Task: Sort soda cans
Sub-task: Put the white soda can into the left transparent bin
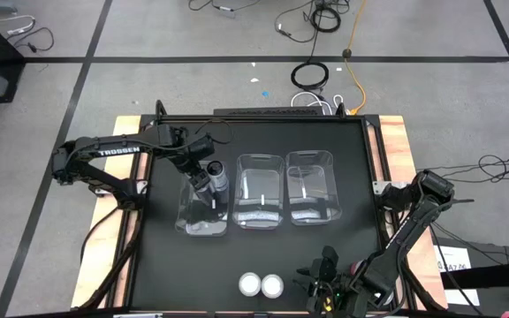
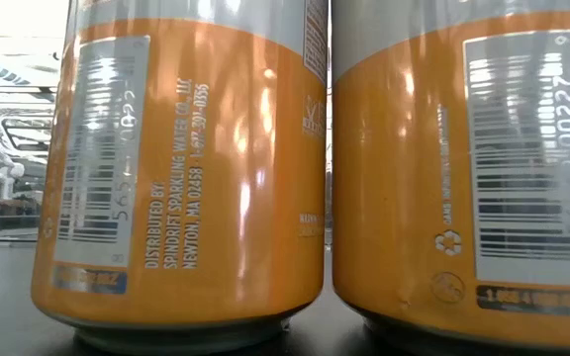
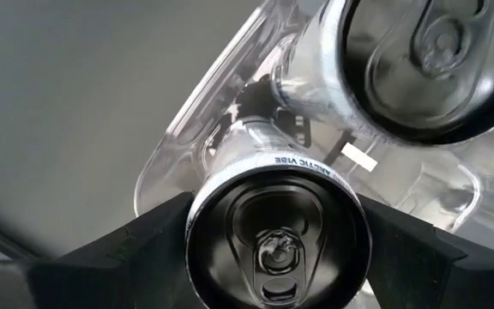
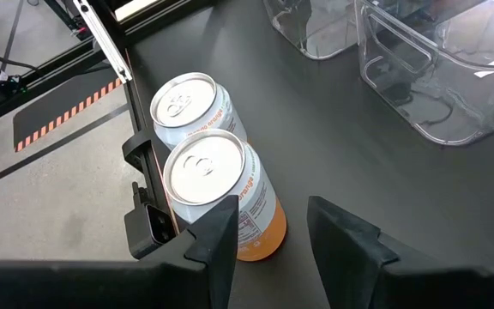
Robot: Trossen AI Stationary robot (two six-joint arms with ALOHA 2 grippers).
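The left pincer point(image 3: 278, 249) pinches a dark grey metal soda can point(image 3: 279, 243) over the leftmost clear rectangular plastic bin point(image 1: 203, 226), while the right pincer point(image 4: 268, 227) hangs spread beside two silver-topped orange cans point(image 4: 217, 193).

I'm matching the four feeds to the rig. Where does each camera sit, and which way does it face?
High: overhead, straight down on the table, three clear bins, both arms.
Low: table height, filled by two orange cans; no arm visible.
Left wrist: past the left gripper, shut on a dark can at the left bin.
Right wrist: over the open right gripper toward the orange cans.
Shared: high, low and right wrist all show the orange pair.
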